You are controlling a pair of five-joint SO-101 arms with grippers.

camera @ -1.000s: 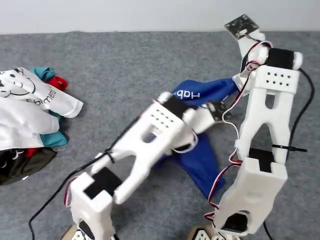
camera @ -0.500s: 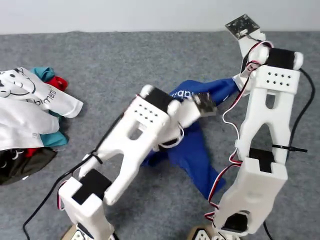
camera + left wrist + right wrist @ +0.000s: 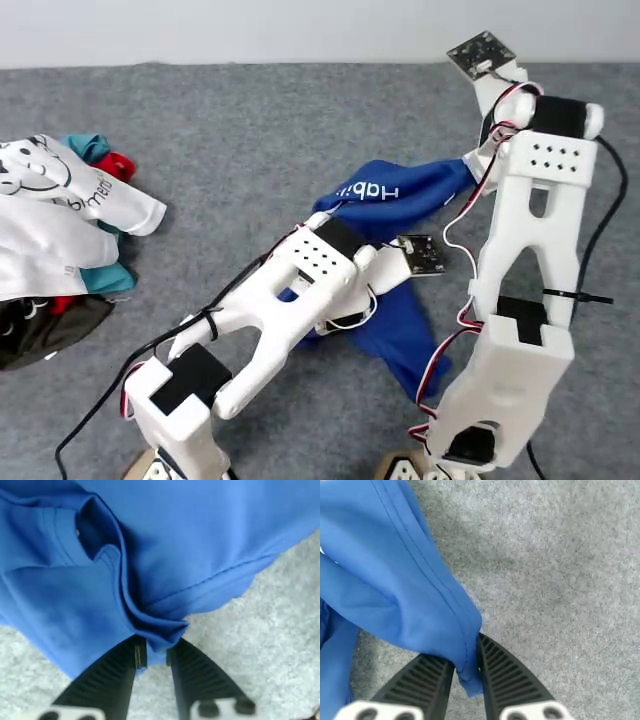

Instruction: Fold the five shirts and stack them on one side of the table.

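On the blue shirt (image 3: 400, 190): left gripper (image 3: 152, 652) opening at a bunched fold, right gripper (image 3: 465, 667) firmly clamped at a stitched hem. Well apart on the counter (image 3: 230, 130), heaped shirts (image 3: 60, 230).

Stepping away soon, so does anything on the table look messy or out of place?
The blue shirt is bunched and twisted, pinched by the right gripper only. The other shirts lie in a crumpled heap, unfolded, at the high view's left.

A: The high view?
B: Fixed overhead, looking down over the table (image 3: 250, 130).
A: And the wrist views?
B: Close behind the left gripper (image 3: 151, 652) and right gripper (image 3: 465, 662) — all three share the shirt (image 3: 410, 195).
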